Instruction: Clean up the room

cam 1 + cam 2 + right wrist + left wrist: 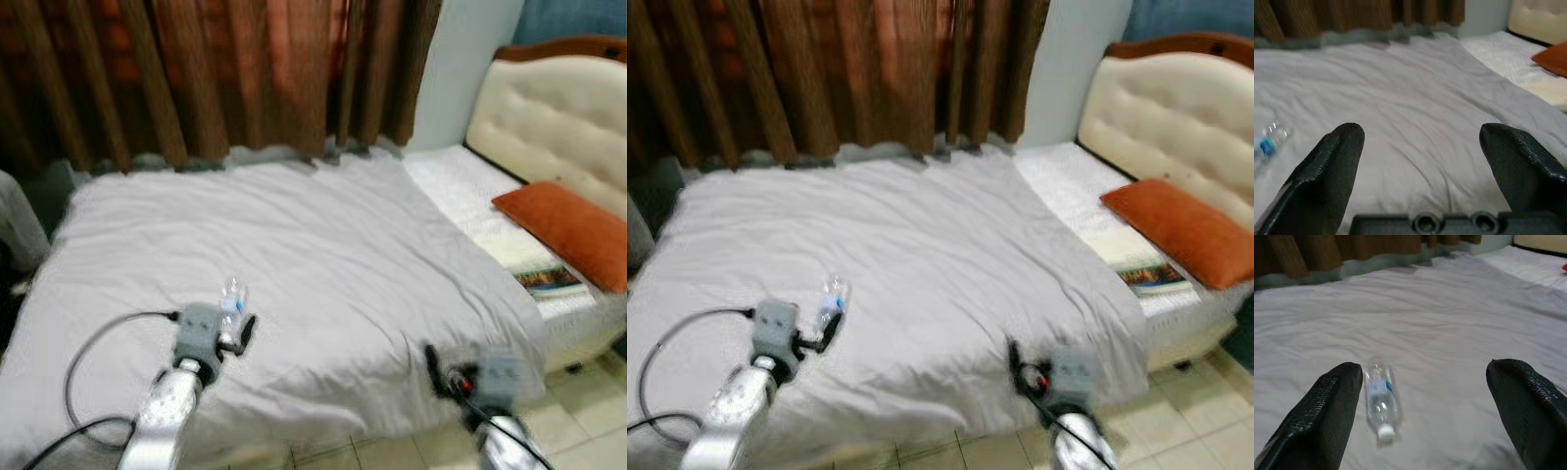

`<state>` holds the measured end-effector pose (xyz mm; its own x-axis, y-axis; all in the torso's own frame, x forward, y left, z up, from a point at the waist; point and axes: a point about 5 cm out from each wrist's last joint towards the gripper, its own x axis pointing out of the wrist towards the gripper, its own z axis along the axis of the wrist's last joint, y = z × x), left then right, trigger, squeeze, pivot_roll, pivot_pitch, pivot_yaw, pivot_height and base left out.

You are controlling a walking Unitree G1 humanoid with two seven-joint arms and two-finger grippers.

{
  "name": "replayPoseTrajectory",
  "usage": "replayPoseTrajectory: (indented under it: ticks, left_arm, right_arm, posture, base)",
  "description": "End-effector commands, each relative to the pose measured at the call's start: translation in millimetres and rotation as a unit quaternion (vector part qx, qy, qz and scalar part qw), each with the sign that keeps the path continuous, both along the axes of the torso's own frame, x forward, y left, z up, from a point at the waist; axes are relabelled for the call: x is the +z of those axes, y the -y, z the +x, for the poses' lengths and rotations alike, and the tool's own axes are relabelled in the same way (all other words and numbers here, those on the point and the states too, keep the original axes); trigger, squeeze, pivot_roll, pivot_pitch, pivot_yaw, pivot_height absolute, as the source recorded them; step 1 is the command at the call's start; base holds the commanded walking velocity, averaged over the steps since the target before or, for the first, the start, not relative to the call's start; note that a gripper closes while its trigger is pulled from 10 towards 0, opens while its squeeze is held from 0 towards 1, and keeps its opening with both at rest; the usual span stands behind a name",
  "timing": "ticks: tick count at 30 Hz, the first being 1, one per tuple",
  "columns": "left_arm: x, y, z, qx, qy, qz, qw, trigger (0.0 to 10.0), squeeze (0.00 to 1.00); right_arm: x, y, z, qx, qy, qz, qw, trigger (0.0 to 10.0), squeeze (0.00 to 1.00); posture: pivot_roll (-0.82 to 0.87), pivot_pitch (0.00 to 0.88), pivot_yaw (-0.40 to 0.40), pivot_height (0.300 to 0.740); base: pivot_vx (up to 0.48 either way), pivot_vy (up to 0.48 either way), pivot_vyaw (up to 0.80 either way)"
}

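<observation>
The left gripper (245, 331) hangs low over the near edge of the bed (294, 245), its two black fingers spread wide apart and holding nothing. In its wrist view the bottle lies on the sheet just beside one finger (1327, 411), with the cap end pointing back toward the camera. The right gripper (1420, 171) sits over the near right corner of the bed, its fingers likewise parted and empty, with bare sheet between them.

The bed takes up most of the room in front of me. A pale grey sheet (901, 264), creased and rumpled, covers it from the near edge to the far edge, where it meets the brown curtains (225, 69). Along the right side a strip of white mattress (460, 186) shows beyond the sheet, ending at the cream padded headboard (549, 108) with its wooden rim. An orange pillow (568, 230) lies at the right edge below the headboard. Beside it, toward the near right corner, something flat and printed, possibly a book (549, 281), rests on the mattress; the view is too soft to be sure. The small clear plastic bottle (233, 296) lies on its side near the near left edge of the bed, just beyond the left gripper.
</observation>
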<state>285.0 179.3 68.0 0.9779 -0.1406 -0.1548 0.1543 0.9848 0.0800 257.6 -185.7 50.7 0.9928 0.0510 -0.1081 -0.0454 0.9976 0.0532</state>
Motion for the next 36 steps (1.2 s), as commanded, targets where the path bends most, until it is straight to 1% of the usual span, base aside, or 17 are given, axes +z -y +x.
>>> replayPoseTrajectory:
  ticks: [1,6,9,13,21,25,26,27,28,29,30,31,32,33,34,35,36]
  left_arm:
    - [2,11.0,1.4,-0.012,0.007,-0.007,1.0,10.0,0.0]
    - [1,15.2,0.7,-0.021,0.01,-0.001,1.0,10.0,0.0]
    - [1,13.9,1.8,-0.021,0.011,0.006,1.0,10.0,0.0]
    - [2,10.8,4.2,-0.018,0.01,0.011,1.0,10.0,0.0]
    - [5,10.4,12.5,-0.027,0.012,0.019,0.999,10.0,0.0]
    - [2,11.2,16.4,-0.041,0.001,0.019,0.999,10.0,0.0]
    - [-3,11.1,23.3,-0.044,-0.015,0.024,0.999,10.0,0.0]
    - [-3,11.1,23.3,-0.044,-0.015,0.024,0.999,10.0,0.0]
    - [-5,11.1,26.2,-0.045,-0.022,0.028,0.998,10.0,0.0]
    - [-8,12.0,30.3,-0.046,-0.037,0.028,0.998,10.0,0.0]
    - [-11,13.4,34.7,-0.045,-0.051,0.033,0.997,10.0,0.0]
    - [-13,15.5,40.1,-0.043,-0.063,0.027,0.997,10.0,0.0]
    - [-13,15.5,40.1,-0.043,-0.063,0.027,0.997,10.0,0.0]
    - [-15,19.1,45.0,-0.044,-0.078,0.027,0.996,10.0,0.0]
    - [-15,21.2,47.6,-0.045,-0.084,0.026,0.995,10.0,0.0]
    - [-14,24.4,50.8,-0.048,-0.087,0.028,0.995,10.0,0.0]
    - [-14,26.2,54.9,-0.043,-0.098,0.038,0.994,10.0,0.0]
  right_arm:
    - [-3,6.5,0.0,-0.002,-0.01,0.003,1.0,10.0,0.0]
    - [-3,4.9,4.9,0.005,-0.011,0.003,1.0,10.0,0.0]
    - [-4,3.5,5.8,0.009,-0.012,0.002,1.0,10.0,0.0]
    - [-4,1.0,9.2,0.015,-0.011,-0.001,1.0,10.0,0.0]
    - [-2,0.4,15.3,0.021,-0.007,-0.005,1.0,10.0,0.0]
    - [-3,-2.7,13.0,0.026,-0.006,-0.004,1.0,10.0,0.0]
    - [-4,-3.6,10.2,0.027,-0.009,-0.001,1.0,10.0,0.0]
    - [-4,-3.6,10.2,0.027,-0.009,-0.001,1.0,10.0,0.0]
    - [-5,-4.0,8.0,0.027,-0.011,0.0,1.0,10.0,0.0]
    - [-5,-4.4,4.4,0.028,-0.013,0.002,1.0,10.0,0.0]
    - [-6,-4.6,2.3,0.029,-0.015,0.003,0.999,10.0,0.0]
    - [-7,-4.6,-3.2,0.031,-0.019,0.003,0.999,10.0,0.0]
    - [-7,-4.6,-3.2,0.031,-0.019,0.003,0.999,10.0,0.0]
    - [-8,-4.1,-11.7,0.034,-0.026,0.001,0.999,10.0,0.0]
    - [-8,-3.6,-19.0,0.035,-0.029,-0.001,0.999,10.0,0.0]
    - [-5,-3.1,-31.1,0.038,-0.033,-0.002,0.999,10.0,0.0]
    - [-5,-3.9,-49.2,0.048,-0.043,-0.009,0.998,10.0,0.0]
  posture:
    - [0.03,0.0,-0.044,0.74]
    - [0.04,0.0,-0.051,0.74]
    - [0.04,0.0,-0.054,0.74]
    - [0.05,0.0,-0.058,0.74]
    - [0.05,0.0,-0.063,0.74]
    - [0.04,0.01,-0.067,0.74]
    - [0.03,0.036,-0.07,0.74]
    - [0.03,0.036,-0.07,0.74]
    - [0.03,0.049,-0.071,0.74]
    - [0.01,0.084,-0.071,0.74]
    - [0.01,0.084,-0.071,0.74]
    - [-0.01,0.146,-0.068,0.74]
    - [-0.01,0.146,-0.068,0.74]
    - [-0.04,0.201,-0.072,0.74]
    - [-0.05,0.221,-0.073,0.74]
    - [-0.1,0.295,-0.07,0.74]
    - [-0.14,0.34,-0.081,0.74]
  base:
    - [0.461,0.0,0.62]
    - [0.465,0.0,0.56]
    - [0.465,0.0,0.45]
    - [0.465,0.0,0.0]
    - [0.465,0.0,0.0]
    - [0.465,0.0,0.0]
    - [0.465,0.0,0.0]
    - [0.465,0.0,0.0]
    - [0.465,0.0,0.0]
    - [0.0,0.0,0.0]
    - [0.0,0.0,0.0]
    - [0.0,0.0,0.0]
    - [0.0,0.0,0.0]
    - [0.0,0.0,0.0]
    - [0.0,0.0,0.0]
    - [0.0,0.0,0.0]
    - [0.0,0.0,0.0]
